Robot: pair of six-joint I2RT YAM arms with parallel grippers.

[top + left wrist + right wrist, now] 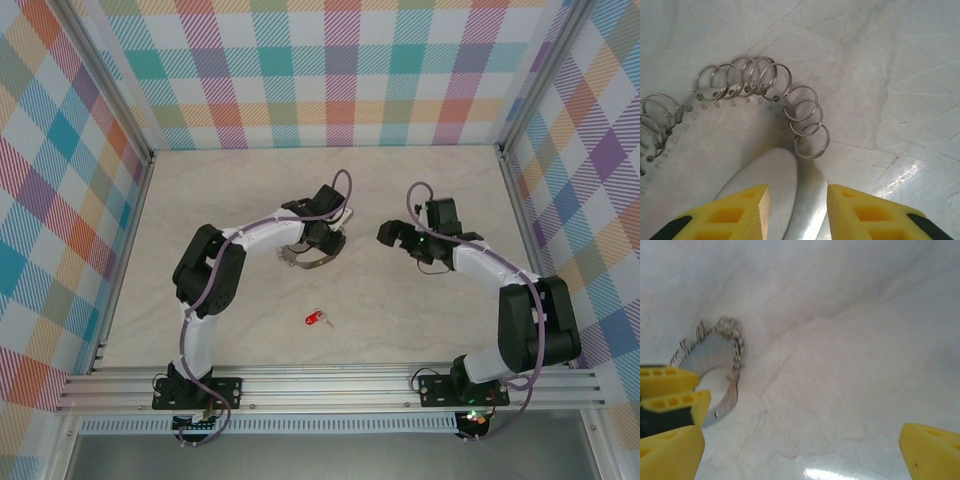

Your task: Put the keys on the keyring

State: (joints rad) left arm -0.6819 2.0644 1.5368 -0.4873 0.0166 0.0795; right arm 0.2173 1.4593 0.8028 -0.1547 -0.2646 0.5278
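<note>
**Keyring and key: handling properties and visibility limits**

The keyring (725,140) is a flat, crescent-shaped metal plate with numbered holes along its outer edge, most holes carrying a thin split ring. Expect it to be rigid, light and prone to sliding on the smooth table (420,180). The rings hang loose and will likely shift when the plate is lifted. Take hold on the plain band of the plate, not on the rings.

The left gripper (797,200) straddles that band with its fingers partly drawn in. It cannot be determined whether the pads bear on the metal. The right gripper (801,440) is spread wide and holds nothing; the keyring lies ahead of it, to its left.

The key (316,319) lies on the table, well apart from both grippers, back toward the arm bases. It is probably hard and very light, and it is best pinched by its red head.

Visibility limits:
- The band's near end is cut off below the left fingers.
- The row of rings runs out of frame on the left.
- The key's hole is too small to make out.
</note>
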